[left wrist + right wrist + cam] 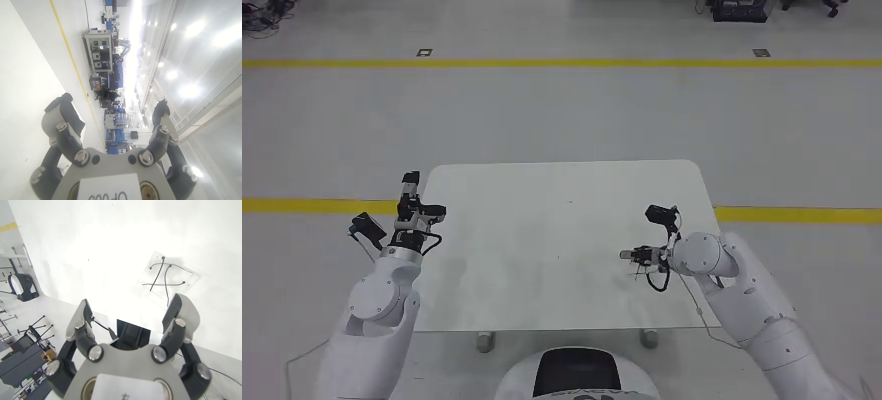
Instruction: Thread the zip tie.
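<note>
Left pincer and right pincer both open and empty, with the zip ties lying in a clear tray.

In the top view the left pincer sits at the tabletop's left edge, left of frame centre. The right pincer hangs over the tabletop's right-centre, fingers wide apart. Four black zip ties lie crossed in the tray on the tabletop, just past the right pincer's fingertips. A white label marks each wrist plate, but its print is cut short and unreadable.

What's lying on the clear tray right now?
Four black zip ties, loose and crossing one another, on the clear tray. A finger of the right gripper covers the tray's near corner, so anything there is hidden.
</note>
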You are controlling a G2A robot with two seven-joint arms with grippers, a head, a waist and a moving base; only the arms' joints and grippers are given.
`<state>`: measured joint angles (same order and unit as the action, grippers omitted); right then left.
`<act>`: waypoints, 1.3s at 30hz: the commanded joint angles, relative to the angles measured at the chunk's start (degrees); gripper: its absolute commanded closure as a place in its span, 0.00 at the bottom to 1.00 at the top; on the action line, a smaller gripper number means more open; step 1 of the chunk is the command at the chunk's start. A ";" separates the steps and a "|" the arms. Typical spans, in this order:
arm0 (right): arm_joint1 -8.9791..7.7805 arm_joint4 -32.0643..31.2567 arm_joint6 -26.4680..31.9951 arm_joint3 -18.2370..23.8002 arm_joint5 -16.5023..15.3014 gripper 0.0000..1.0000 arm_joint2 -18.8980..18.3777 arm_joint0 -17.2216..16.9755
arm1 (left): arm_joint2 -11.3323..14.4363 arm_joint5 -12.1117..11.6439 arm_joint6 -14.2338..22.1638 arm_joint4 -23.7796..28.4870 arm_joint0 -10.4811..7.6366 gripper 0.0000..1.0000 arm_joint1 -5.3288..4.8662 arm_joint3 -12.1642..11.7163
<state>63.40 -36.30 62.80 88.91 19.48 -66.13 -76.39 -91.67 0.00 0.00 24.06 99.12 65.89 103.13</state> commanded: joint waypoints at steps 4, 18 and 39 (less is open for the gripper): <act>0.76 -0.54 1.10 -2.18 0.00 0.00 0.64 0.90 | 0.00 0.00 0.00 0.00 0.00 0.00 0.00 0.00; 1.01 -0.56 0.96 -2.16 -0.38 0.00 0.63 1.04 | 0.00 0.00 0.00 0.00 0.00 0.00 0.00 0.00; 2.35 -1.97 -4.63 -6.68 -0.10 0.00 3.04 1.34 | 0.00 0.00 0.00 0.00 0.00 0.00 0.00 0.00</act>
<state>65.74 -38.29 58.60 82.22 19.48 -63.07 -74.99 -91.67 0.00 0.00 24.06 99.12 65.89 103.13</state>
